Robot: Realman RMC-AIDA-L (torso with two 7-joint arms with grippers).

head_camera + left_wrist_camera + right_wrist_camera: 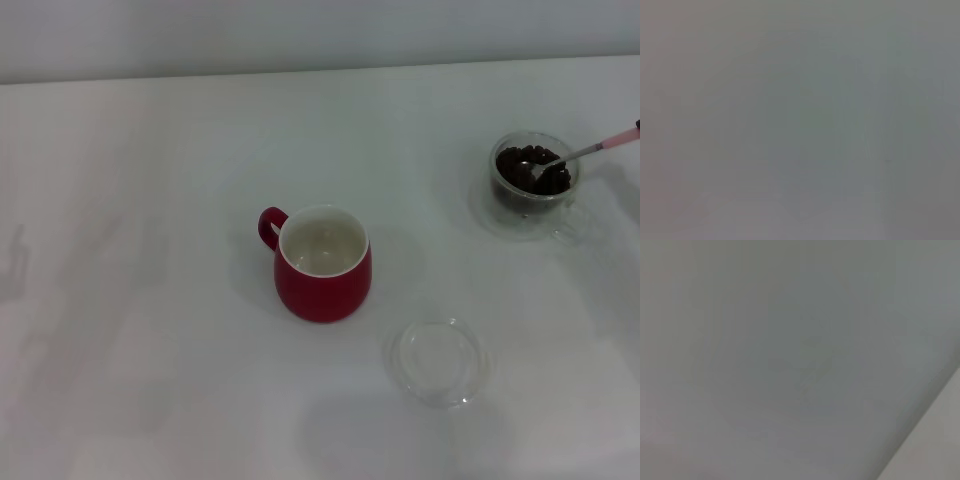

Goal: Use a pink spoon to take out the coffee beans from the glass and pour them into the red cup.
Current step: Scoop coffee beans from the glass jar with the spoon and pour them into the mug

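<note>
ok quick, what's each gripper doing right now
Left gripper: not in any view, cannot be told.
Right gripper: not in view either; the pink spoon reaches in from the right edge, its bowl in the coffee beans in the glass.

white table (150,330), bare surface; flat shallow clear glass dish (438,361), round, lying on table near its front edge.

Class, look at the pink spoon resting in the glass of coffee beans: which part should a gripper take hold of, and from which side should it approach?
Probably the pink handle of the pink spoon, approached from the robot's right. Its metal bowl lies in the coffee beans inside the glass, while the handle slants up over the rim toward the right edge of the head view.
</note>
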